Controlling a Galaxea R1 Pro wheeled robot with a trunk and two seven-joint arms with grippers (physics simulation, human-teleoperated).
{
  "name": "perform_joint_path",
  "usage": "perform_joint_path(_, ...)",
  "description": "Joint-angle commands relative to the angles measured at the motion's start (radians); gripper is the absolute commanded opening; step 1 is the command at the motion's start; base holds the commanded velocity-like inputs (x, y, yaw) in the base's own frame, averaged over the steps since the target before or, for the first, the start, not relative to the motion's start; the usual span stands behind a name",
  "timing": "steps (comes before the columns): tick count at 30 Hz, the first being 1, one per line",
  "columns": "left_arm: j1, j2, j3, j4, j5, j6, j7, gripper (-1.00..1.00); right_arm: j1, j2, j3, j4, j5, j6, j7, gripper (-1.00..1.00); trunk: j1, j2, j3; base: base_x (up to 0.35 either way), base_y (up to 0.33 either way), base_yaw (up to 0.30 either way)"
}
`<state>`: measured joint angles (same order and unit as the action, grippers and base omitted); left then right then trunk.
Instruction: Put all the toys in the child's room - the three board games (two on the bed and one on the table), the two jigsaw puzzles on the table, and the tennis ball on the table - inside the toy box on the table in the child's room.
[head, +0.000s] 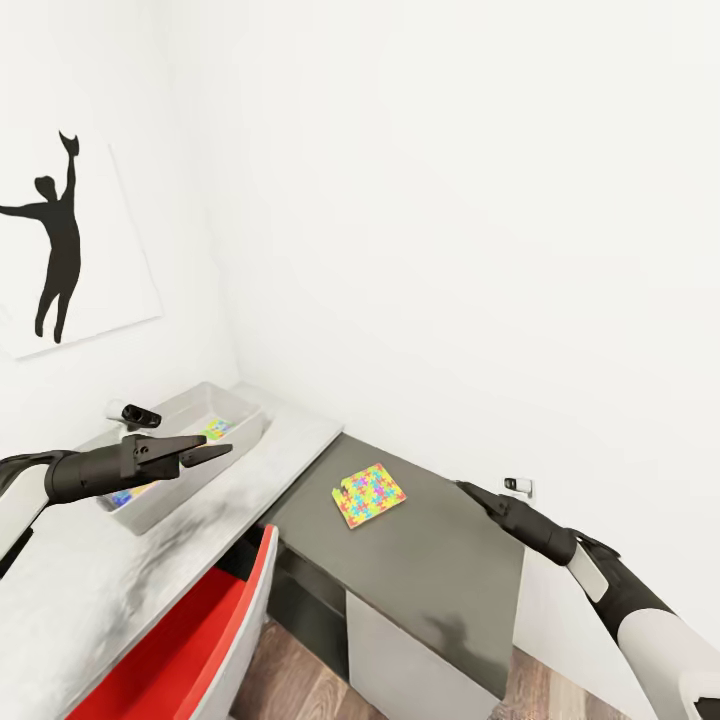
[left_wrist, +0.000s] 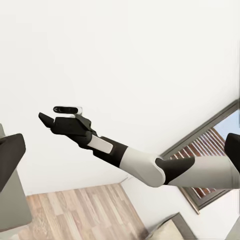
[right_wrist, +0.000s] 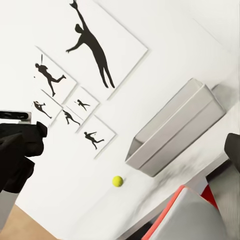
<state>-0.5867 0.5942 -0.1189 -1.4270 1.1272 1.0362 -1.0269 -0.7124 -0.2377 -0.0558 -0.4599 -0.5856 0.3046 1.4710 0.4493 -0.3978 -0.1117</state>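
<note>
The light grey toy box (head: 243, 436) stands on the light grey desk top, with colourful flat pieces (head: 215, 428) inside it. My left gripper (head: 215, 447) hovers open over the box with nothing between its fingers. One jigsaw puzzle (head: 368, 494) lies flat on the lower dark grey section of the table (head: 450, 570). My right gripper (head: 462, 486) hangs above that section, to the right of the puzzle, open and empty. In the right wrist view, the tennis ball (right_wrist: 117, 181) rests on the pale top a little apart from the toy box (right_wrist: 175, 130).
A red-and-white chair (head: 190, 640) sits pushed against the desk's near edge at lower left. White walls close in behind and beside the desk, with a black silhouette picture (head: 60, 240) on the left one. Wood floor (head: 300, 680) shows below.
</note>
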Motion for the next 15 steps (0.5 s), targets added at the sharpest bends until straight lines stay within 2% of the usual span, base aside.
perform_joint_path(1,-0.001,0.001,-0.002,0.000,0.002,0.004,-0.002,1.00,-0.001,-0.001,-0.001,0.001,-0.002,0.010,0.003,1.00,0.001,-0.002,-0.001,-0.001,0.000,-0.231)
perform_joint_path(15,-0.001,0.001,-0.002,0.000,0.002,0.002,-0.001,1.00,-0.001,-0.003,-0.001,0.001,-0.002,0.011,0.003,1.00,0.001,-0.002,0.014,0.000,0.000,-0.231)
